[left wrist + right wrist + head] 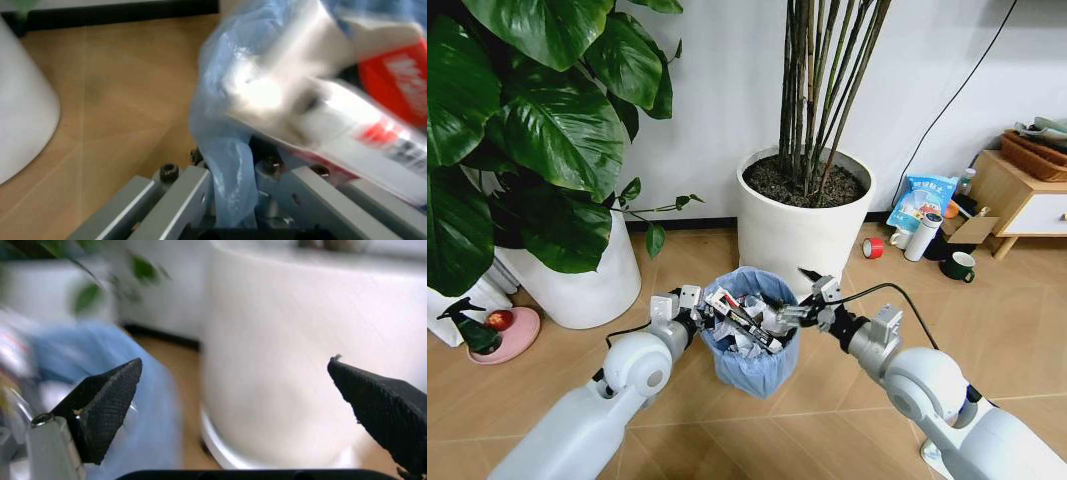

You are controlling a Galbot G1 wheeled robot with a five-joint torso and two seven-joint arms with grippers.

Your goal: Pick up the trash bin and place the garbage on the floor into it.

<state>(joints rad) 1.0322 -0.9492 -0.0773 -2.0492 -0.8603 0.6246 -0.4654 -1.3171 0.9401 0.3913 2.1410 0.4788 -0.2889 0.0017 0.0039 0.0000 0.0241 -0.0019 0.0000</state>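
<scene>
The trash bin (752, 345) is held up off the floor (847, 385) between the two arms, just in front of the big white planter (799, 215), already stuffed with wrappers (745, 318). The left tool (689, 308) pinches the bin's blue bag at the rim; the right tool (805, 300), spread wide, hovers beside the opposite rim. The filling step looks nearly finished; next the right tool would need to draw clear without tipping the bin
</scene>
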